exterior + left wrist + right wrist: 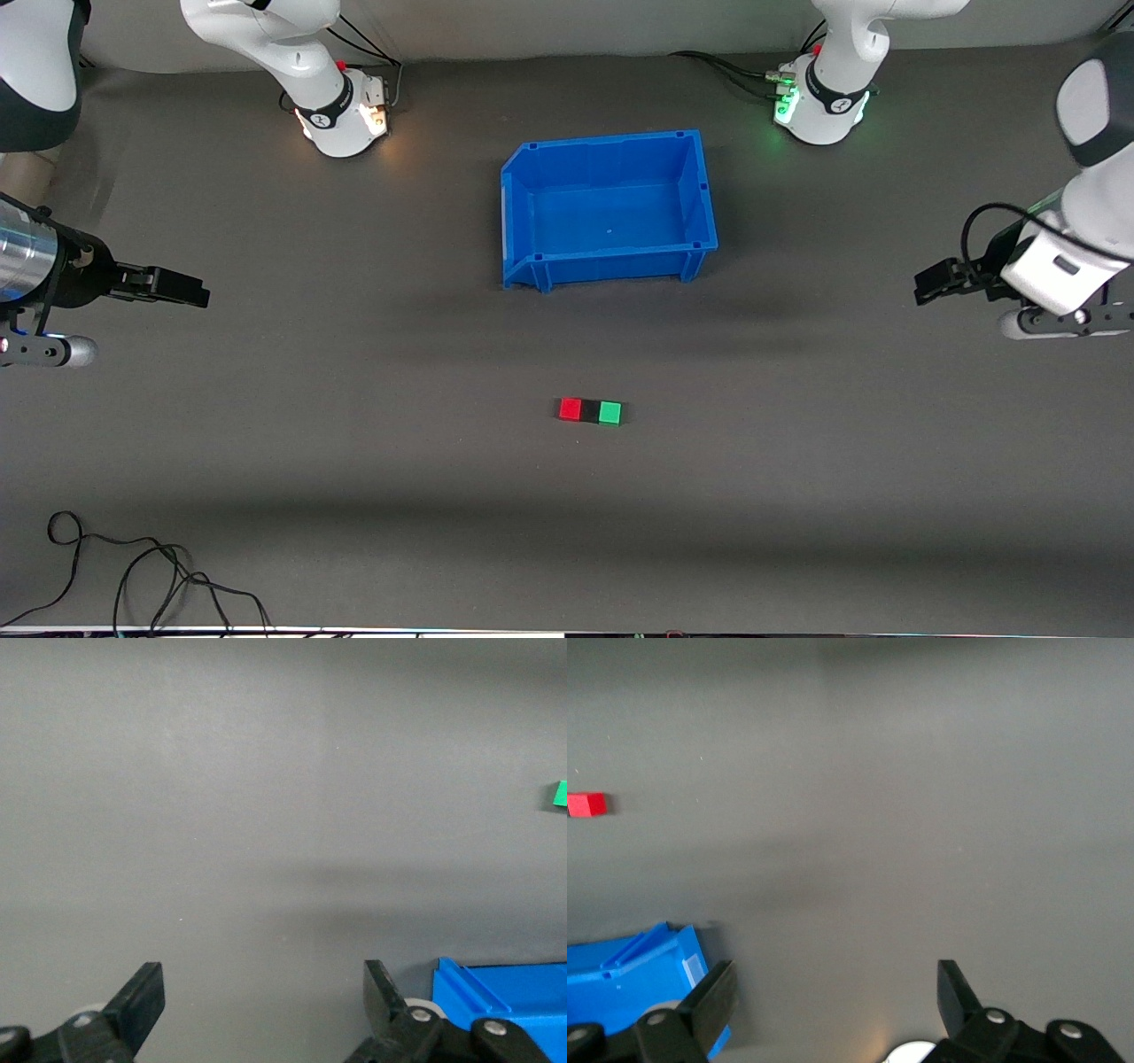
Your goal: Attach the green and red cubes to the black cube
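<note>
The red cube (570, 408), the black cube (590, 411) and the green cube (609, 413) lay in one row on the grey table (354, 443), nearer to the front camera than the blue bin (608, 210) and well apart from it. The black cube sat in the middle, with the red one touching it toward the right arm's end of the table and the green one touching it toward the left arm's end. The row's long axis ran along the table from one arm's end to the other, very slightly skewed, the green end a shade nearer the front camera. All three rested flat on the surface.

Both arms were moving at the table's ends, each well apart from the row. The right gripper (182, 288) hung over bare table at the right arm's end, pointing almost straight down; in the right wrist view its fingers (716, 997) stood wide apart with nothing between them. The red cube (586, 804) showed at the edge of that view, with a corner of the bin (629, 979) close by the gripper.

The left gripper (935, 282) hung over bare table at the left arm's end, likewise pointing straight down. Its fingers (142, 992) were spread apart and empty. A sliver of green (559, 795) at the edge of the left wrist view was probably the green cube — too little showed to be sure. The bin's corner (500, 988) appeared there as well.

The bin stood open and empty, between the two bases. A loose black cable (133, 576) lay at the table's near edge, toward the right arm's end.
</note>
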